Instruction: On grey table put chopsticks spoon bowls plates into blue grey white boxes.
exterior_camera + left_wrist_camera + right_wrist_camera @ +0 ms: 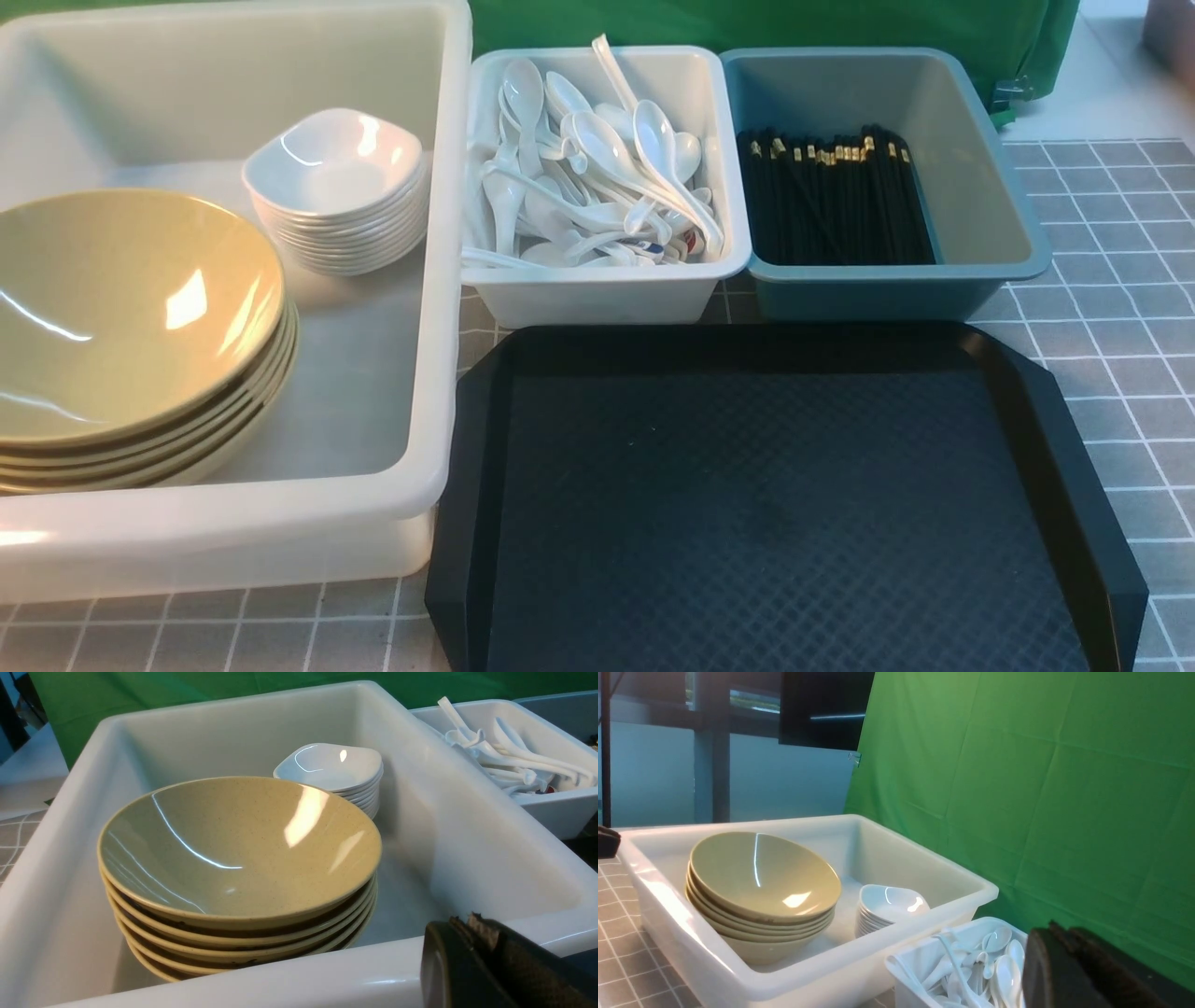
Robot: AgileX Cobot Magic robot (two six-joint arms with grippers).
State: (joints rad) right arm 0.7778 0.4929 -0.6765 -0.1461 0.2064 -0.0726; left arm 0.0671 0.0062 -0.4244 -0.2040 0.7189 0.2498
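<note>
Everything the task names already sits in a bin: the olive-yellow bowls (121, 317) are stacked in the near left part of the large milky-white tub (439, 280), the small white plates (336, 187) are stacked behind them toward the tub's right wall, the white spoons (597, 168) lie heaped in the small white box (607, 289), and the black chopsticks (831, 196) lie in the left half of the blue-grey box (990, 187), their long axis running away from the robot with the gold-banded ends at the far side. The black tray (766, 504) in front of the two small boxes appears bare, and no loose item shows on the grey table (1111, 280), so nothing seems left to approach. Neither arm appears in the front view. The left gripper (476, 938) hangs just outside the tub's near rim, the bowls lying just beyond that rim from it, with its jaws pressed together and empty. The right gripper (1059, 952) sits high, short of the spoon box, jaws together, holding nothing visible.
</note>
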